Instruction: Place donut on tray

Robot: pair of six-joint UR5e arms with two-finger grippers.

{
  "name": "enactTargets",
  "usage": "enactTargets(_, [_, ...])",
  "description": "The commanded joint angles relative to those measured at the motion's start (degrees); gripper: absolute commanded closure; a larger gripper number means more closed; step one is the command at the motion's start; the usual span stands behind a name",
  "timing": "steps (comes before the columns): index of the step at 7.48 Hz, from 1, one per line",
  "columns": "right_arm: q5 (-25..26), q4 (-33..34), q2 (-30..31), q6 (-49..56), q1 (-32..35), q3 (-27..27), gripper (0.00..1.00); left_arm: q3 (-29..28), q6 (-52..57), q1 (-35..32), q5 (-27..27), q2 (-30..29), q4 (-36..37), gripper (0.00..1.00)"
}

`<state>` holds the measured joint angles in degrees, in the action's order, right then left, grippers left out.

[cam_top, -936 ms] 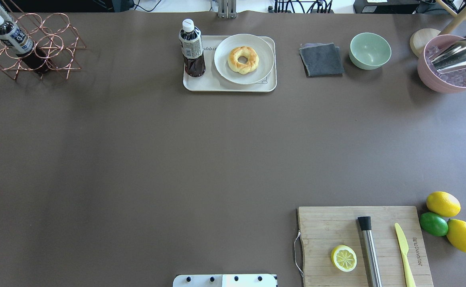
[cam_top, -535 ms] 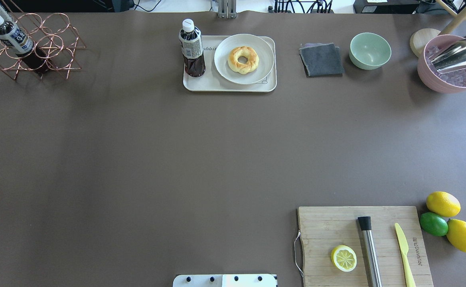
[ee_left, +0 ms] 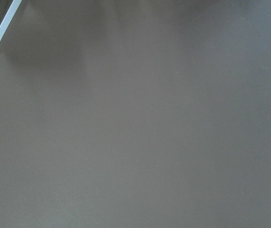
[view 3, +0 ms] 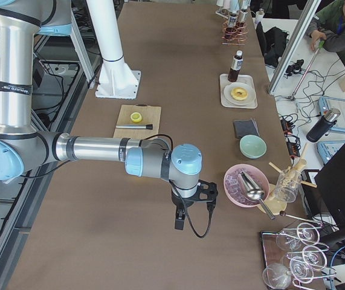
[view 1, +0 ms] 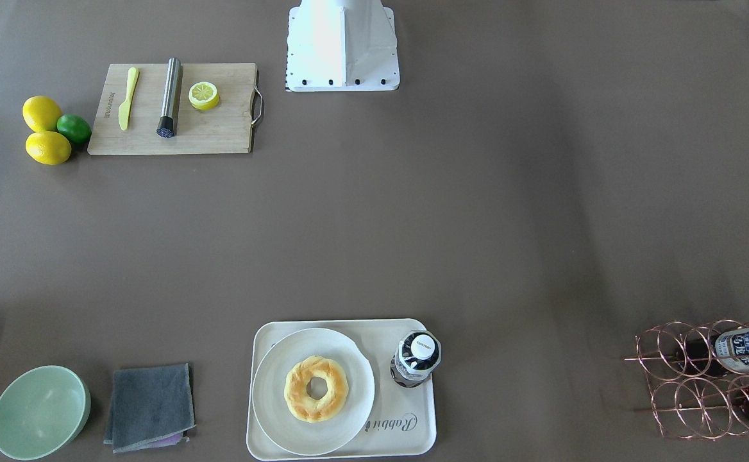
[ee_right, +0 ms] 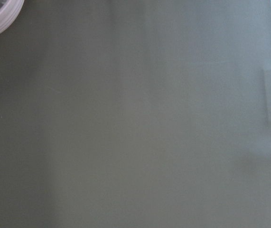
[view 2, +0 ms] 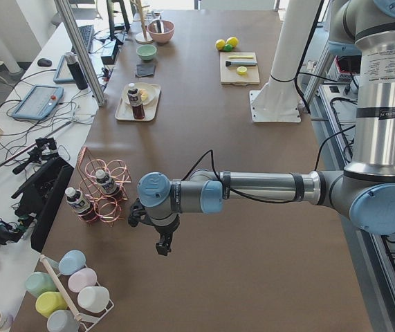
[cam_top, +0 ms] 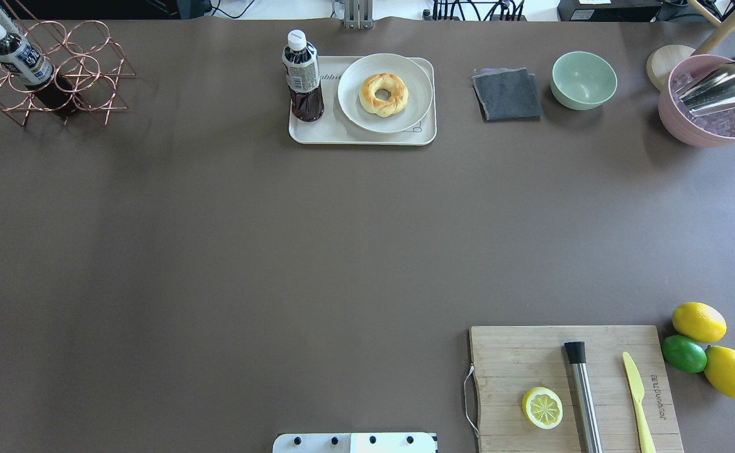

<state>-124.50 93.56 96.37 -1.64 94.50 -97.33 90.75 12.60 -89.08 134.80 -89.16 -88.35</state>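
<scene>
The donut (cam_top: 383, 94) lies on a round white plate (cam_top: 355, 94), and the plate sits on the tray (cam_top: 323, 133) beside an upright bottle (cam_top: 302, 78). Both claws hang over the worktop (cam_top: 279, 239), well apart from the tray: the left claw (view 2: 161, 246) near the copper rack (view 2: 114, 181), the right claw (view 3: 179, 222) near the pink bowl (view 3: 235, 188). Wide or narrow, I cannot tell.

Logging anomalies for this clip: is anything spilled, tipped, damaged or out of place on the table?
Nothing stands out. The donut lies flat on the white plate on the tray, beside the upright bottle; no spill shows.
</scene>
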Motion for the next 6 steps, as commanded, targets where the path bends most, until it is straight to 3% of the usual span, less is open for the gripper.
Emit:
enactTargets(1, [-2.2, -0.1, -0.5, -5.9, 0.7, -0.1, 0.00, 0.2, 0.0, 0.0, 0.0, 0.0, -0.5, 0.01])
enactTargets(4, [-0.3, -2.1, -1.4, -6.3, 0.5, -0.1, 0.00, 0.7, 0.1, -1.0, -0.1, 0.1, -0.5, 0.01])
enactTargets(6, [-0.5, -10.9, 1.1, -6.8, 0.5, 0.8, 0.00, 1.3, 0.1, -0.9, 0.0, 0.0, -0.5, 0.01])
